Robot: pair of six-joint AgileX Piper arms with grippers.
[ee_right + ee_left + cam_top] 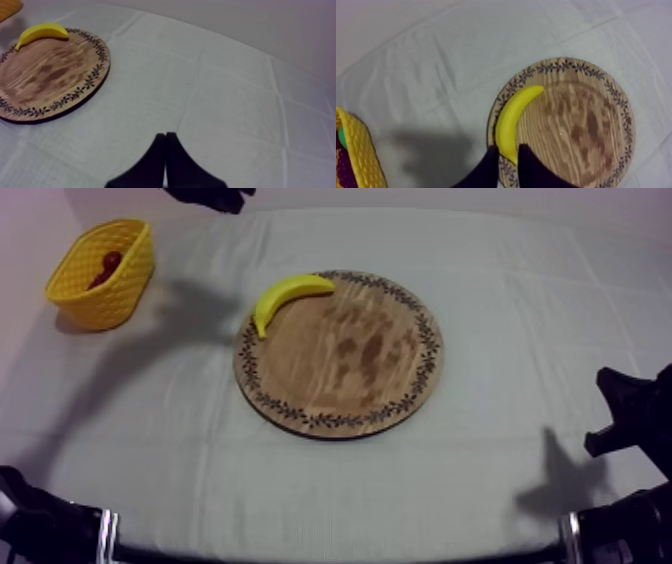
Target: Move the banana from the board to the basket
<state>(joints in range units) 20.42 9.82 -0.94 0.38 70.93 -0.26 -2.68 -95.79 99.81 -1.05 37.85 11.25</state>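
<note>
Left pincer narrowly parted, high above near end of banana on wooden board, likely lining up grasp | right pincer closed, idle over table

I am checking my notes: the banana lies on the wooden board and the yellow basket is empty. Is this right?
Not quite. The banana does lie on the wooden board, but the yellow basket is not empty: the top view shows a small red fruit inside it.

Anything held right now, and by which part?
Nothing: the left gripper is open over the banana, which lies on the board; the right gripper is shut, empty.
</note>
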